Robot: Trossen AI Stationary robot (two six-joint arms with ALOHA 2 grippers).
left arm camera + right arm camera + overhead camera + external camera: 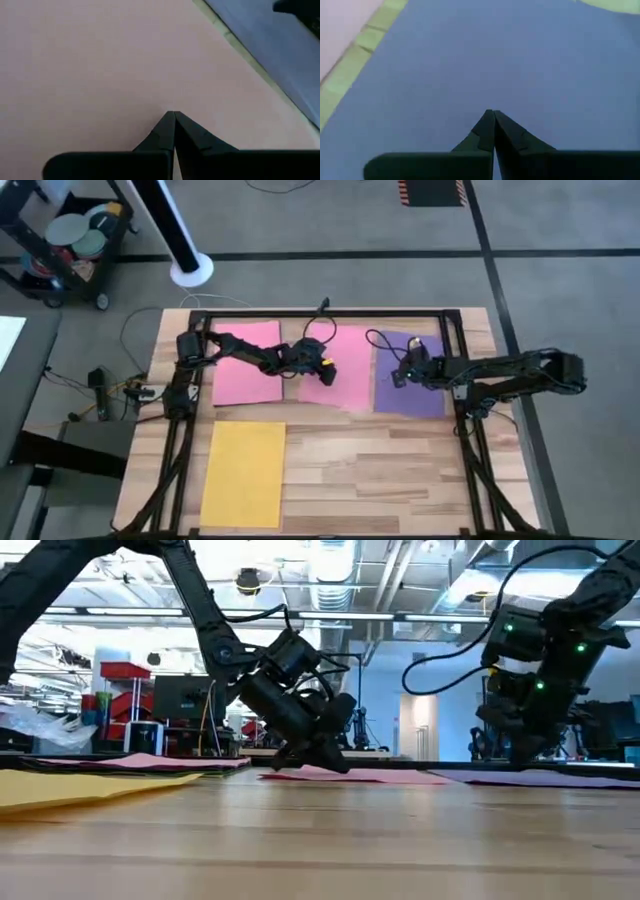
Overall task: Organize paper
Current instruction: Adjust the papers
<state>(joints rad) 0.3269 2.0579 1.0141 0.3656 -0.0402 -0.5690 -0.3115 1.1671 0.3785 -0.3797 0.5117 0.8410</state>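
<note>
No text, label, brand, number or sign can be read anywhere in these views.

4 cameras cover 1 wooden table (400, 470). The high view looks straight down from above, taking in the whole tabletop, both arms and the surrounding floor. The low view sits at table-top height, close to the boards, and faces level across them into the room behind. The left wrist view looks forward past the left gripper (174, 116), very near a pink sheet (100, 65), with a purple sheet (280, 55) at one corner. The right wrist view looks past the right gripper (493, 115), equally near that purple sheet, pink showing at its edge. Both wrist views share the wood strip between those 2 sheets, also seen from above.
</note>
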